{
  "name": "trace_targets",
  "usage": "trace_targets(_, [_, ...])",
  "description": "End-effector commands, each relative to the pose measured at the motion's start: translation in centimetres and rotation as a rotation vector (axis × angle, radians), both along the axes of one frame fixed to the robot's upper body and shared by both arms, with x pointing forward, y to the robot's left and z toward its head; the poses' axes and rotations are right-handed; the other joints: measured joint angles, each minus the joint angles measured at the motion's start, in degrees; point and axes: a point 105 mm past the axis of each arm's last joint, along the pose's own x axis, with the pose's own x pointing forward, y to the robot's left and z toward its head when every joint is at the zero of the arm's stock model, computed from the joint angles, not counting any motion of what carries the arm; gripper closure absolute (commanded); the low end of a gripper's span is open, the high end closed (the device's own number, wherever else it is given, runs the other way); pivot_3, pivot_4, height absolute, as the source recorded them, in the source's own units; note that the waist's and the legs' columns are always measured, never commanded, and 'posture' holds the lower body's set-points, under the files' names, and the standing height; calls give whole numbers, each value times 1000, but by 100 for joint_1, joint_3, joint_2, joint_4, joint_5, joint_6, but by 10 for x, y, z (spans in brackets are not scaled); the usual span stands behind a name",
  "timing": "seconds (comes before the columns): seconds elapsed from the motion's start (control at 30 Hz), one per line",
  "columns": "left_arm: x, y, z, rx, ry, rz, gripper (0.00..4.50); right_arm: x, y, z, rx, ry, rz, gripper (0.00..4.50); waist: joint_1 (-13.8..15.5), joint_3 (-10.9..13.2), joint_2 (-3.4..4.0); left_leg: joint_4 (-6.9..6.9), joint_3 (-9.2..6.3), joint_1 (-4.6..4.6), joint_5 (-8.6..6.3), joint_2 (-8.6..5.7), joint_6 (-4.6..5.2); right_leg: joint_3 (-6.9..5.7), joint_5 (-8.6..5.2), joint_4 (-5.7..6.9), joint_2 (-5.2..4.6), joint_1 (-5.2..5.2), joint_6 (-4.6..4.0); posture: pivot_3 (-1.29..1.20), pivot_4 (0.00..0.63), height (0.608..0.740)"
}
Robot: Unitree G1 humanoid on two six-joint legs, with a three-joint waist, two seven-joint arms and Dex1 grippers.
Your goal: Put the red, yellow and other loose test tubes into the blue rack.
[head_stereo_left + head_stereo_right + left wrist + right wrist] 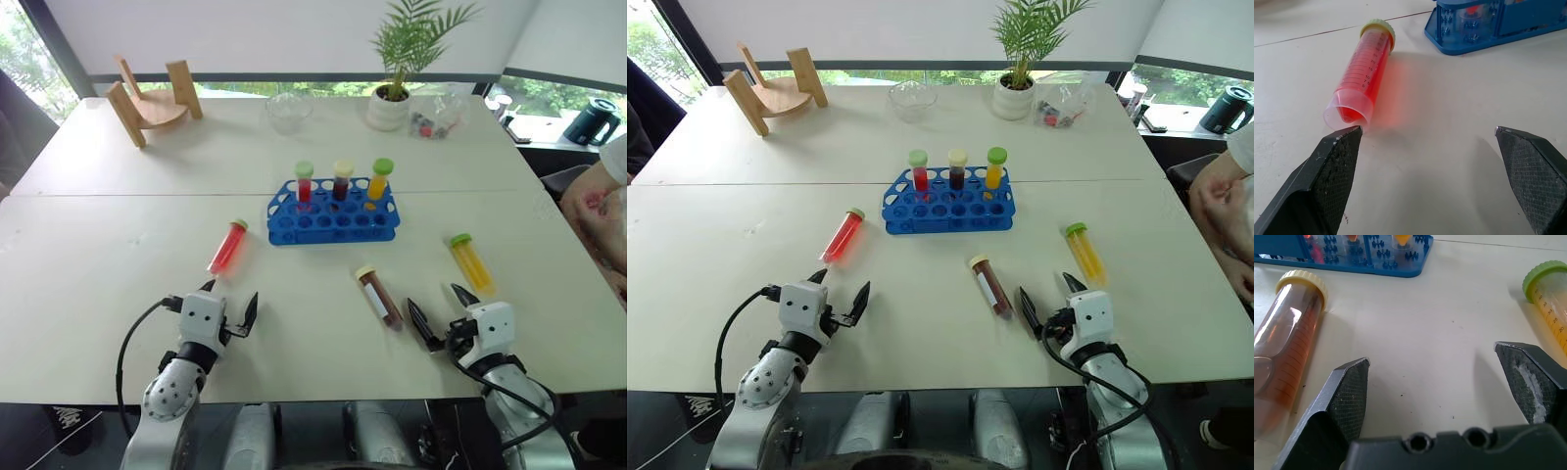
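Left wrist view puts the red tube (1365,76) dead close: its open-looking base sits just off the tip of one finger of the left pincer (1430,142), jaws spread wide and empty. The tube lies flat on the tabletop (118,245), cap pointing toward the blue rack (334,217). Right pincer (444,309) (also wide open, holding nothing) sits between the brown tube (378,297) and the yellow tube (470,261). Left arm looks nearest the red one.
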Motion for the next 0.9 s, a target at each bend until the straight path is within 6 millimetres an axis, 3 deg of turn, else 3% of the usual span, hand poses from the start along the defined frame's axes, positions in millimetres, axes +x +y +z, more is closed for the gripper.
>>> trace_targets(0.03, [-1,-4,13,-28,-48,-20,33,-1,-5,9,-15,-31,-5,0,0,0,0,0,0,0,0,0,0,0,0,0,0,0,0,0,150,740])
trace_targets(0.9, [-2,-5,14,-22,-39,-27,33,-1,-9,18,-49,-45,21,0,-1,0,0,0,0,0,0,0,0,0,0,0,0,-1,0,0,150,740])
